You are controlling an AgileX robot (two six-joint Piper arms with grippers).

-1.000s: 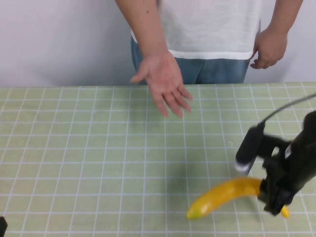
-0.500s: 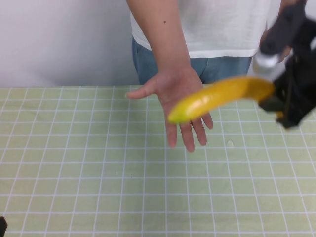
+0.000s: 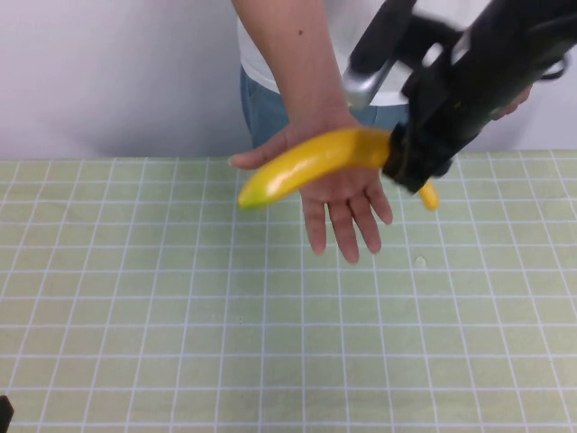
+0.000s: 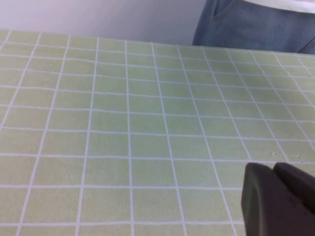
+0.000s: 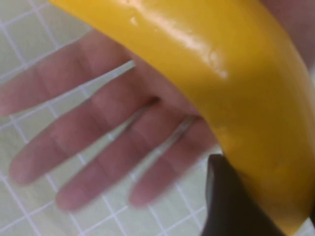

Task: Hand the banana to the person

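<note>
The banana [image 3: 311, 162] is bright yellow and held in the air, lying across and just above the person's open palm [image 3: 341, 203]. My right gripper [image 3: 407, 169] is shut on the banana near its right end; the tip sticks out behind it. In the right wrist view the banana [image 5: 221, 73] fills the frame over the spread hand [image 5: 98, 147], with one dark finger [image 5: 229, 201] against it. The person [image 3: 397, 54] stands behind the table in a white T-shirt and jeans. My left gripper [image 4: 278, 199] is low over the table near the front left, shut and empty.
The table [image 3: 180, 316] has a pale green mat with a white grid. The person's forearm [image 3: 293, 63] reaches down over the far edge. A white wall stands behind.
My right gripper has lifted the banana from the table's front right, up and to the left, over the person's palm. The hand has moved forward and opened flat under it.
</note>
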